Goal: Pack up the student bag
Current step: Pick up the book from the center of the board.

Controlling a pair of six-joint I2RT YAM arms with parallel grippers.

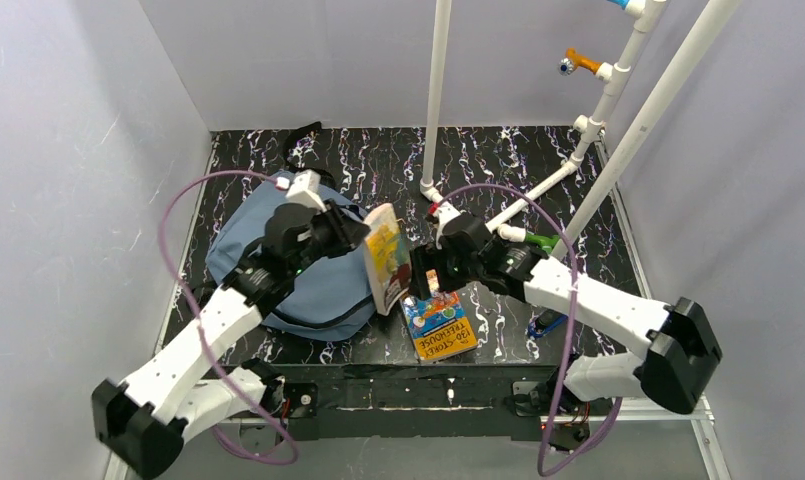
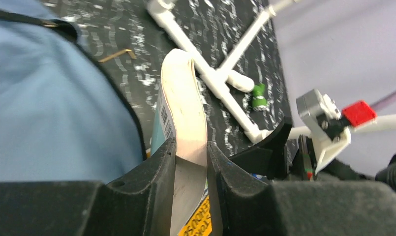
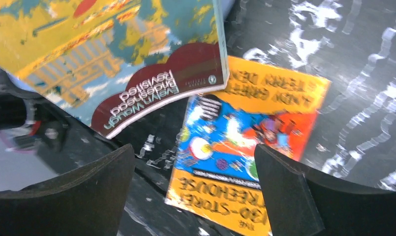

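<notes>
Two books are in play, and one student bag (image 1: 328, 290) lies slumped on the black marbled worktop (image 1: 378, 160), directly under and behind the left hand (image 1: 366, 240), its slate-blue fabric filling the space on that hand's outer side in the left wrist view. The left hand is clamped on the first book, a Brideshead Revisited paperback (image 1: 388, 258). Both fingers (image 2: 156, 172) press on its covers from either side, with the pale page edge running up between them and curving away past the fingertips. The paperback stands on edge, raised off the worktop, between the two hands and just beyond the bag's edge. The right hand (image 3: 193, 152) faces it from the other side with its two fingers spread wide and nothing between them; the paperback's yellow and blue cover hangs just ahead of and above those fingers, not touching them. The second book, a Treehouse book (image 3: 245, 147) with an orange and blue cover, lies flat on the worktop directly below the right hand, its far left corner tucked under the lifted paperback. One small green object (image 1: 544, 241) sits behind the right hand beside the white pipe frame (image 1: 438, 100), and one small blue object (image 1: 544, 324) lies beside the right forearm.
</notes>
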